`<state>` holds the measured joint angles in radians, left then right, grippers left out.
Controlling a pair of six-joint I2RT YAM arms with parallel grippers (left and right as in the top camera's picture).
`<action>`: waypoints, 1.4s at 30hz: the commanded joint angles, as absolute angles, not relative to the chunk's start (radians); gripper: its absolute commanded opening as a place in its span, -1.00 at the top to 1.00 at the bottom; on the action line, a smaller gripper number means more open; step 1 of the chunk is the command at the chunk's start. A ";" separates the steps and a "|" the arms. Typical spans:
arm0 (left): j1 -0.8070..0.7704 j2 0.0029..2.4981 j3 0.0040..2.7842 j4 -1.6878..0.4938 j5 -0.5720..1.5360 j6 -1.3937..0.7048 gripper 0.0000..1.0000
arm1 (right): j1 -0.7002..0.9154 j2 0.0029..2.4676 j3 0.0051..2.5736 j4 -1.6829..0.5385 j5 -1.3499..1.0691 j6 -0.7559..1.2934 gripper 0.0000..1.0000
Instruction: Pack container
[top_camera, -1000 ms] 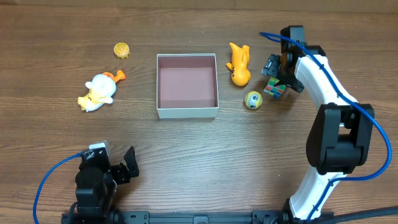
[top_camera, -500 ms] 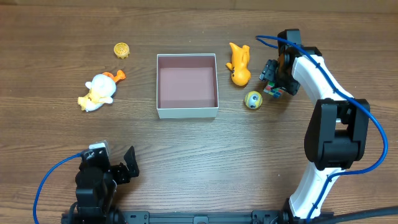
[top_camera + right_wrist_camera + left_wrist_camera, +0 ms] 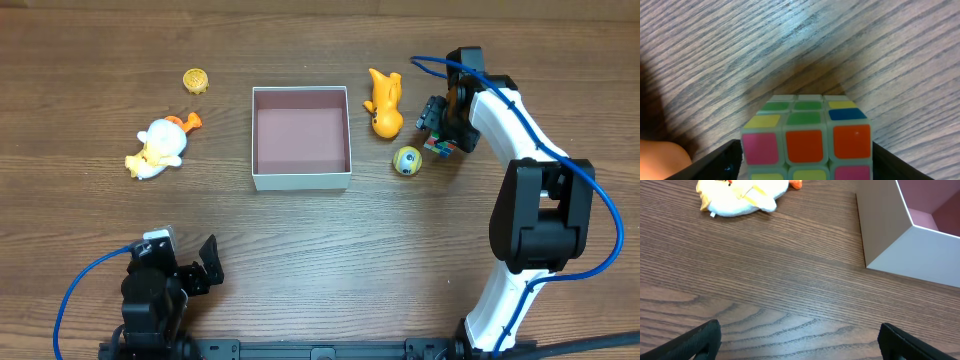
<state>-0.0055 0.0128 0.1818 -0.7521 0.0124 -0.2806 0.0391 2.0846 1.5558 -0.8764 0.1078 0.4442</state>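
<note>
Brown wood-grain counter [image 3: 400,250] seen from above. Nearest, left fingers [image 3: 702,337] spread wide, gripping nothing. Midway, square white container [image 3: 300,181] with pink-brown inside, white duck toy [image 3: 157,148] well to its left. Right of container, yellow ball [image 3: 406,160], then orange duck [image 3: 384,105] beyond. Farther right, right fingers [image 3: 730,160] closing around multicoloured cube [image 3: 807,140]. Farthest, small gold disc [image 3: 196,80].

The overhead camera looks straight down from well above on the whole table [image 3: 400,260]. The left wrist camera sits low, facing forward across the wood toward a corner of the container [image 3: 885,230] and the white duck toy [image 3: 742,197], both also seen overhead. The right wrist camera looks down from very near at the colour cube [image 3: 807,142], partly hidden overhead.
</note>
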 commanded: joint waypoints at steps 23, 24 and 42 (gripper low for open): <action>0.001 0.005 0.172 -0.750 0.019 -0.261 -1.00 | 0.038 2.090 1.447 -0.809 0.103 0.436 -0.18; 0.001 0.005 0.172 -0.750 0.019 -0.262 -1.00 | 0.038 2.090 1.448 -0.809 0.103 0.434 -0.17; 0.001 0.005 0.172 -0.750 0.019 -0.261 -1.00 | 0.038 2.089 1.583 -0.880 0.130 0.338 -0.14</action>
